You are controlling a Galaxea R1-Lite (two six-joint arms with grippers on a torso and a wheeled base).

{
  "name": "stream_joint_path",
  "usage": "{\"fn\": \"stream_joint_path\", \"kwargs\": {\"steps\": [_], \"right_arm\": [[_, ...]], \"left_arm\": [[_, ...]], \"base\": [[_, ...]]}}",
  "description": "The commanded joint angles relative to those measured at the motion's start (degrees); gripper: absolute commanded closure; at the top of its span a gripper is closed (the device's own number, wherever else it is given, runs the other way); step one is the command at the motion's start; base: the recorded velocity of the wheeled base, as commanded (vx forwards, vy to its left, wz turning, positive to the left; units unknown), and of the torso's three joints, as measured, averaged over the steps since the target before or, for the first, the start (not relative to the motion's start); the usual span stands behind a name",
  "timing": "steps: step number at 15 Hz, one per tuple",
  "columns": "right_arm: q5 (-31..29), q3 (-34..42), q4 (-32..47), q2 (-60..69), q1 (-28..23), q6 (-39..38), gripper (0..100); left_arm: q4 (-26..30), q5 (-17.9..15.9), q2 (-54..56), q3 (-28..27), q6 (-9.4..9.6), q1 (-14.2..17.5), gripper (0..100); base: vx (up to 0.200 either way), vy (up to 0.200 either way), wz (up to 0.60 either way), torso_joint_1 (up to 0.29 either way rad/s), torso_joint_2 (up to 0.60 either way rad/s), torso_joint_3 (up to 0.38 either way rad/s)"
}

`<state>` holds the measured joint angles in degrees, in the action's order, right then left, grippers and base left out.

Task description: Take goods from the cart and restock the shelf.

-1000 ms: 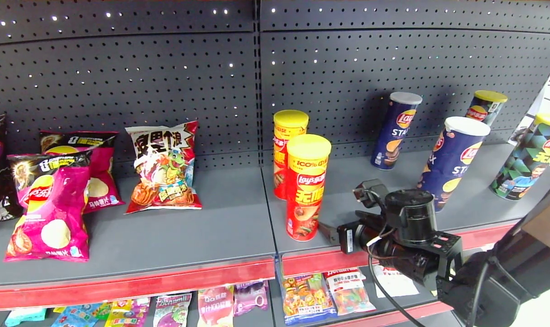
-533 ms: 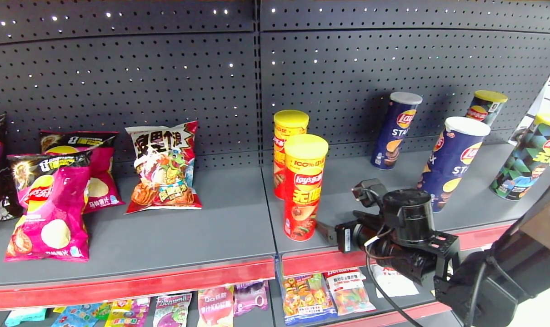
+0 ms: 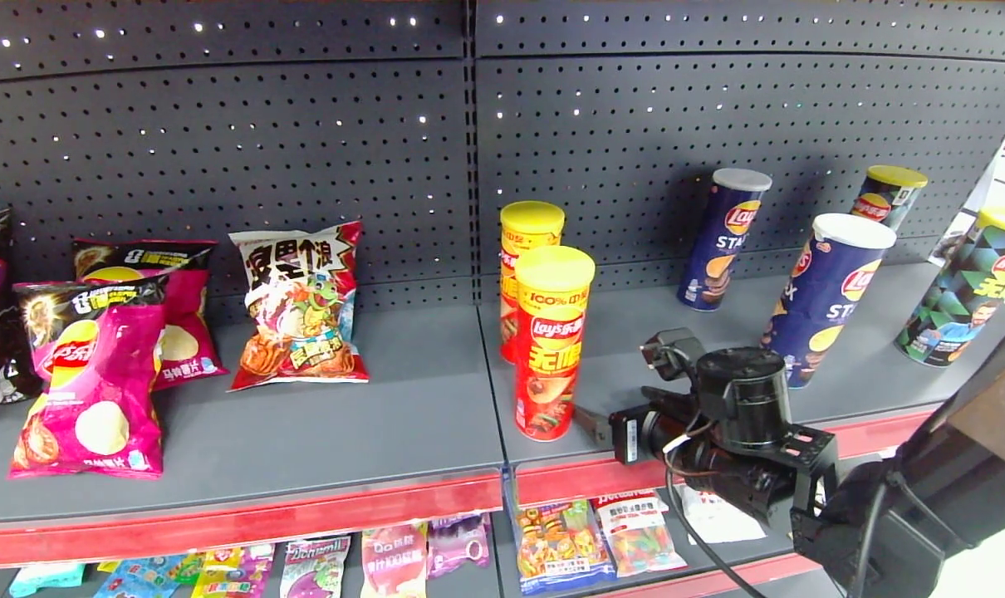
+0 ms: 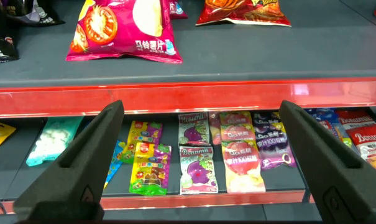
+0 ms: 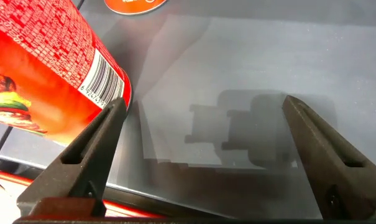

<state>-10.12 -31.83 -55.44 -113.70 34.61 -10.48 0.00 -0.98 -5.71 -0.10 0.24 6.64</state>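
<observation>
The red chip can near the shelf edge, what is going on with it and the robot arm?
The robot is restocking a snack shelf. A red chip can with a yellow lid stands upright near the front edge, in front of a second red can. The right end effector is open beside its base, one finger close against it, holding nothing. The left end effector, also open and empty, faces candy bags on the lower shelf.

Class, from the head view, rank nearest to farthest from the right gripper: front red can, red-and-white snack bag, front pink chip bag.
1. Front red can, beside the right gripper.
2. Red-and-white snack bag, mid-shelf, leftward.
3. Front pink chip bag, far left.
</observation>
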Motion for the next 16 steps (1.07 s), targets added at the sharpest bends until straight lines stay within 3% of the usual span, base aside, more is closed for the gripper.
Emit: {"fn": "stream_joint_path", "kwargs": {"steps": [1,8,12,15,16], "right_arm": [[0.01,0.10,0.07,-0.29,0.02,0.11,0],[0.01,5.20,-0.81,5.68,-2.70,3.19,0],[0.10,13.72,-0.19,21.86,-9.91,11.80,0],[2.12,21.63,0.60,35.92,-13.78,11.98,0],[4.23,21.72,5.78,41.63,-15.36,11.63,0]], "left_arm": [[0.00,0.01,-0.01,0.01,0.02,0.04,0],[0.00,0.01,-0.10,0.01,0.02,0.04,0],[0.00,0.01,-0.10,0.01,0.02,0.04,0],[0.09,0.01,-0.10,0.01,0.02,0.04,0],[0.00,0.01,-0.01,0.01,0.02,0.04,0]], "base": [[0.000,0.000,0.00,0.000,0.00,0.000],[0.000,0.000,0.00,0.000,0.00,0.000],[0.000,0.000,0.00,0.000,0.00,0.000],[0.000,0.000,0.00,0.000,0.00,0.000],[0.000,0.000,0.00,0.000,0.00,0.000]]}}
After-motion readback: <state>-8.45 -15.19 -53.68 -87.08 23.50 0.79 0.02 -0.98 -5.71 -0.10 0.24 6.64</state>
